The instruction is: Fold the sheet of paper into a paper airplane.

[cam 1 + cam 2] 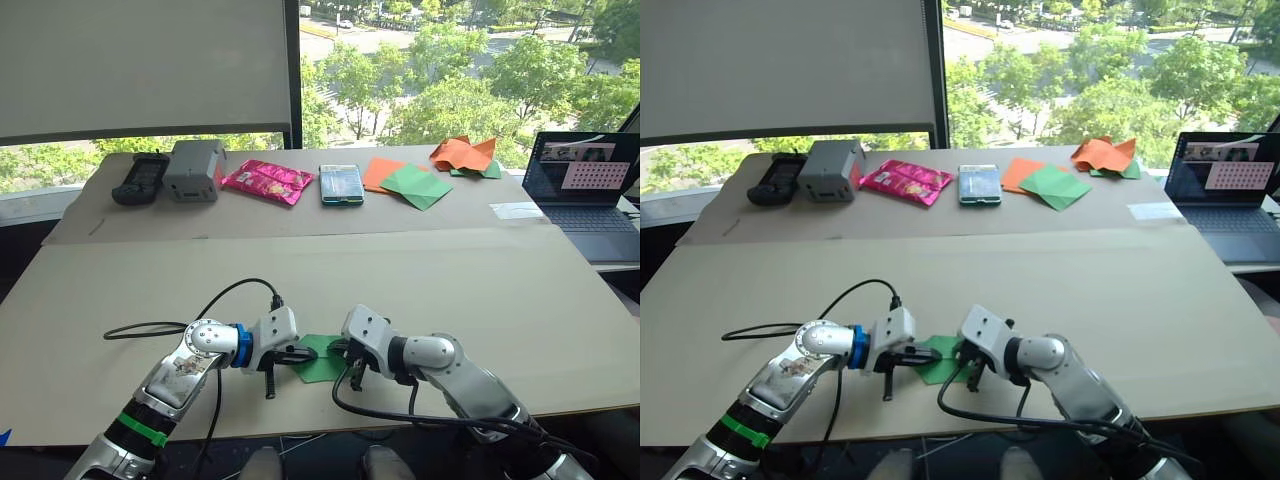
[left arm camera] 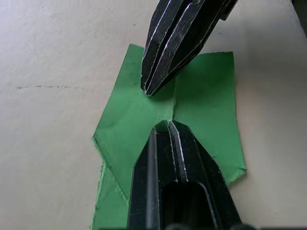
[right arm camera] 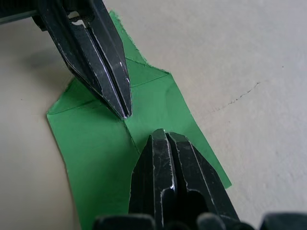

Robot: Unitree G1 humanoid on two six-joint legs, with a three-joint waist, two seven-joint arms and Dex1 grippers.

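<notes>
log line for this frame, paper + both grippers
stage: creasing | sheet of paper: flat on table, partly folded | left gripper: shut, tip on paper | right gripper: shut, tip on paper, facing left

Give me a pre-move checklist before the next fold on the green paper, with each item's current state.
1. Sheet of paper lies flat on the table between both grippers: ok.
2. Left gripper fingers closed, tip on the centre crease: ok.
3. Right gripper fingers closed, tip pressing the paper opposite the left: ok.
4. The two tips are apart, not colliding: ok.
5. Paper intact: not ok, one edge near the left gripper looks ragged.
6. Spare green and orange sheets lie at the far side, away from the work: ok.
</notes>
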